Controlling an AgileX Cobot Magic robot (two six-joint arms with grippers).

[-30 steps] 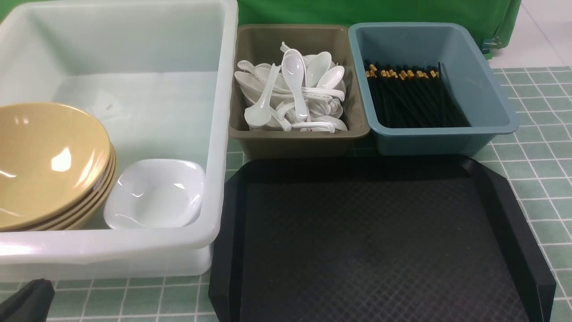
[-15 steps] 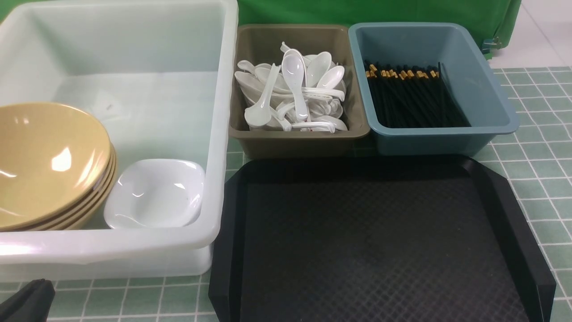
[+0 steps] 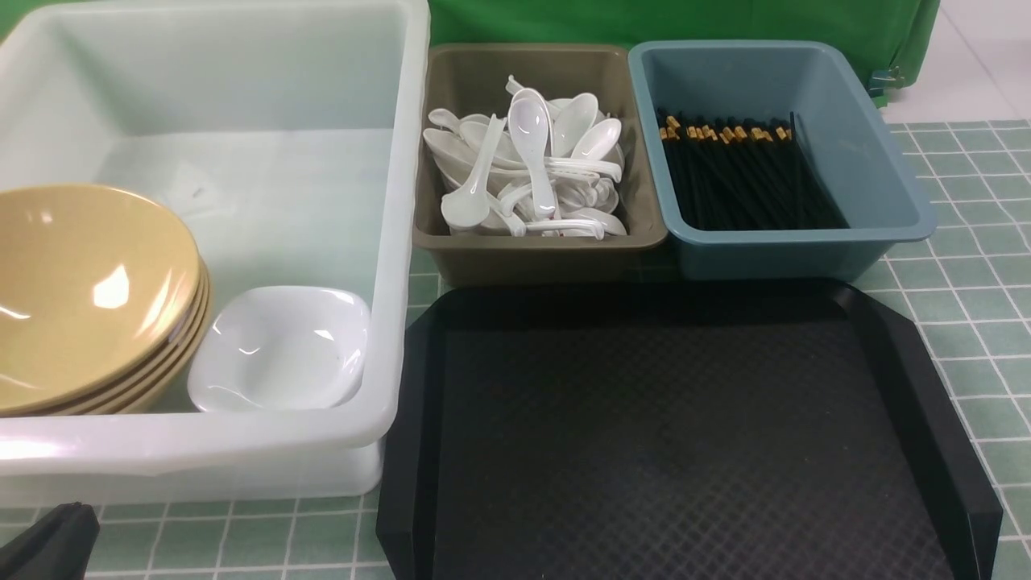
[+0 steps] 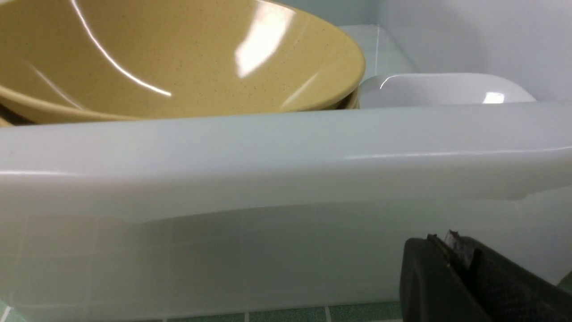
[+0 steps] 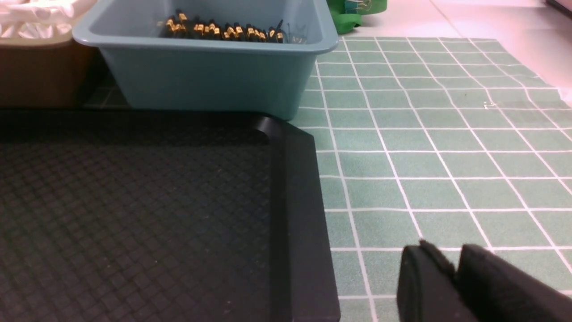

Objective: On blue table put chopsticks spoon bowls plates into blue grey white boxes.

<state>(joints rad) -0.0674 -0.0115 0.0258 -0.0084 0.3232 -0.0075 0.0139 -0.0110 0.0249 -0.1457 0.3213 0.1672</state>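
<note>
Left tool [image 4: 451,255] sits closed and empty, low beside the white box [image 3: 387,242]; right tool [image 5: 451,268] over the bench [image 5: 447,134], gap unclear. Bowls [image 3: 89,290] and plates [image 3: 282,346] inside, tray [image 3: 668,435] bare — I'd hold both arms low and clear.

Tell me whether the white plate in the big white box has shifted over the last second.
No. The white plate sits just as before, tucked between the stacked tan bowls and the near-right corner of the white box.
</note>
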